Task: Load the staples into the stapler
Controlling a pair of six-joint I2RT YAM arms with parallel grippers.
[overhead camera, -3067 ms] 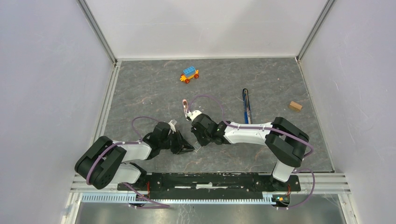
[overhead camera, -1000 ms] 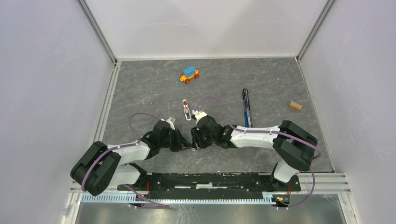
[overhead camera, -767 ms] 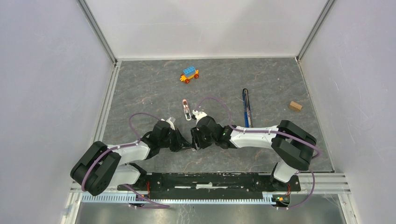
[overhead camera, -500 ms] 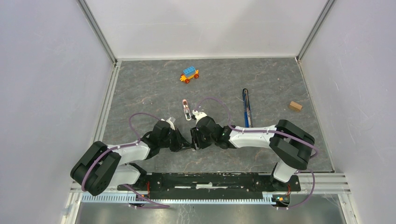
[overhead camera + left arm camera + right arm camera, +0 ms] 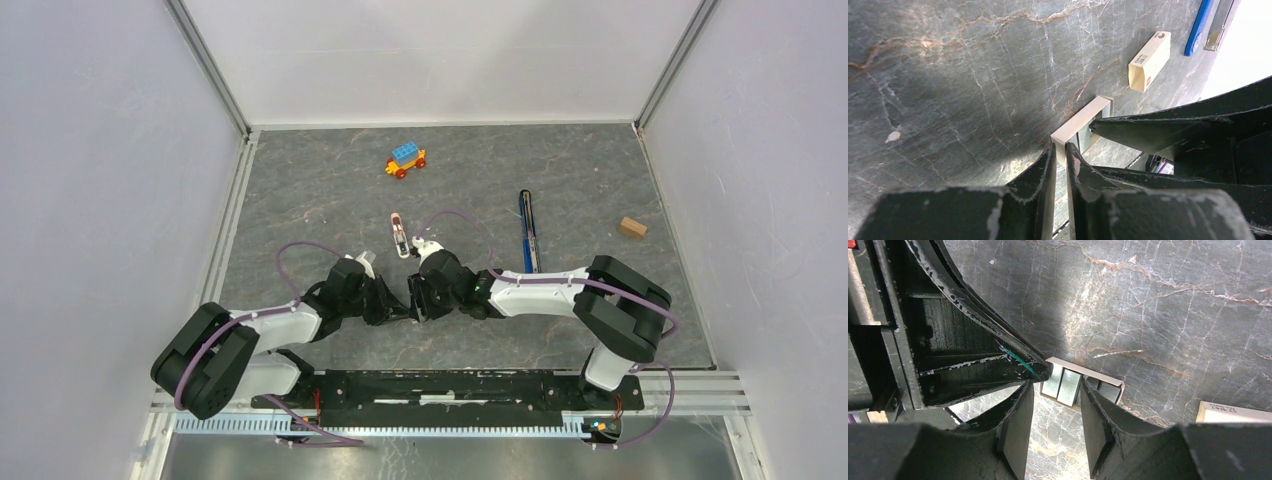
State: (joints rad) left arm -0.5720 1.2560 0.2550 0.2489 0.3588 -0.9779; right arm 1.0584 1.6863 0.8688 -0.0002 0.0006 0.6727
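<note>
We are pinching an end wall of the staple tray (image 5: 1083, 125) with the left hand (image 5: 1060, 150), its fingers narrowed to a slit, at the near middle of the desk (image 5: 300, 190). The right hand (image 5: 1055, 390) is hanging part open over the staples (image 5: 1067, 385) inside. The stapler (image 5: 527, 228) is lying well apart, farther off and to the right. We are judging the strips light, slick and brittle, so we are aiming to take one gently by its long sides at mid-length.

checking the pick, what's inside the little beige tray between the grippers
Silver staple strips lie side by side in the beige tray. The left gripper covers one end and a right gripper finger hides part, so the count is unclear.
</note>
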